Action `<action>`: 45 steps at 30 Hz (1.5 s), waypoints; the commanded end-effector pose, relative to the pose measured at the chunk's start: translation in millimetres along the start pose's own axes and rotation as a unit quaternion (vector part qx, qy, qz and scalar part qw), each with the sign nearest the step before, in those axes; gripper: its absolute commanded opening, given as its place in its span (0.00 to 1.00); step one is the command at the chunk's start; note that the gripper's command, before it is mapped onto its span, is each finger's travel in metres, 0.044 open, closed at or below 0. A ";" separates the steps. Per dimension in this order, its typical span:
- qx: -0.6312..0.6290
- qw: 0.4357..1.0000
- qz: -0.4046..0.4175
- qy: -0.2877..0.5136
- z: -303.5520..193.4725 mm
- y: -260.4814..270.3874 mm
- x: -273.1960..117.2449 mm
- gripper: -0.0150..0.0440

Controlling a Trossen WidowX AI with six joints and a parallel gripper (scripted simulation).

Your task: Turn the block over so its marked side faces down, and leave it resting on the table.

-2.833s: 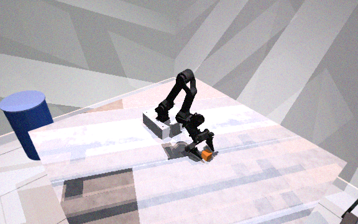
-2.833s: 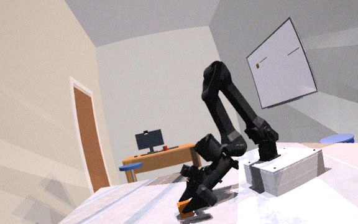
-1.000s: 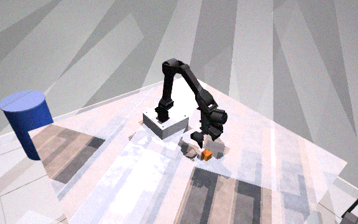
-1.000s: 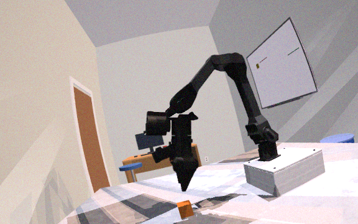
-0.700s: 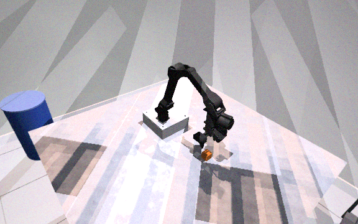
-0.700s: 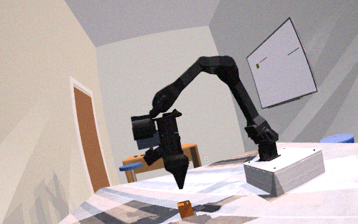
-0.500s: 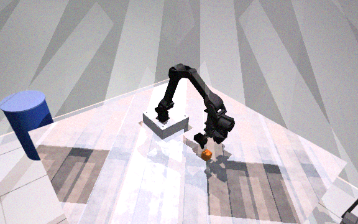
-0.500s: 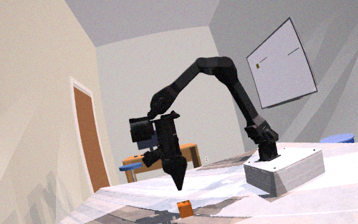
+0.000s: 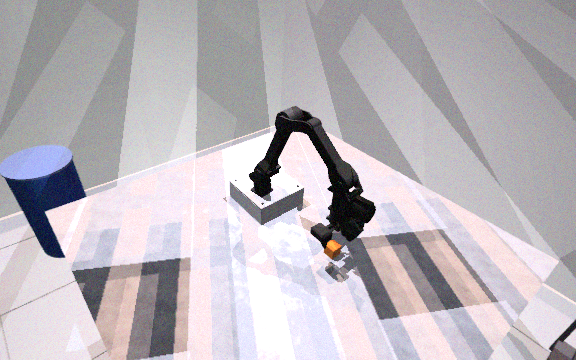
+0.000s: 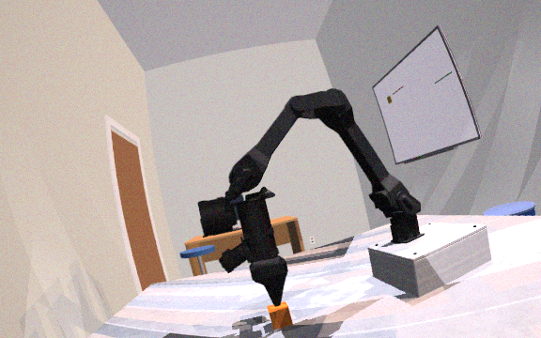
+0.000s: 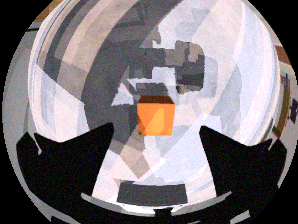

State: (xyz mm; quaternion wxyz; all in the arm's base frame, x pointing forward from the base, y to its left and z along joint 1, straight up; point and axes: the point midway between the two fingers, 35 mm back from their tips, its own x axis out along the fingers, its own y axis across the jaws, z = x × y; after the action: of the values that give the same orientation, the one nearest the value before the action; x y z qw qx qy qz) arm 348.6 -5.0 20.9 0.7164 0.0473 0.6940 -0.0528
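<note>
The orange block [image 9: 332, 249] [image 10: 280, 315] [image 11: 156, 119] rests on the patterned table [image 9: 268, 325] [image 10: 167, 300]. In the wrist view a bright orange face and a narrow darker side face show. I cannot make out a mark on any visible face; its underside is hidden. My gripper [image 9: 337, 242] [image 10: 277, 304] [image 11: 157, 129] points down, open and empty. Its fingertips are just above the block in the exterior view. In the wrist view the block lies between the two fingers sideways, slightly beyond their tips. In the top view the arm hides part of the gripper.
The arm's grey base box [image 9: 282, 206] [image 10: 458, 263] stands on the table behind the block. A blue round stool or bin [image 9: 38, 165] stands beyond the table's left edge in the top view. Dark patches and shadows cross the table.
</note>
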 end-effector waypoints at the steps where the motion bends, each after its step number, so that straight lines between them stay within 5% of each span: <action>1: -0.002 1.000 0.003 0.002 -1.8 0.7 6.2 1.00; 21: -0.002 1.000 0.003 0.003 -2.2 0.8 36.5 1.00; 31: -0.002 1.000 0.003 0.003 -2.2 0.8 36.5 0.56; 45: -0.002 1.000 0.003 0.003 -2.2 0.8 36.5 0.40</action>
State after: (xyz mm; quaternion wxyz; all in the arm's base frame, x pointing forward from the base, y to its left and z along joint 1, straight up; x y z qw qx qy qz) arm 348.4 -4.7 -14.7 0.7154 0.0481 0.6951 -0.0520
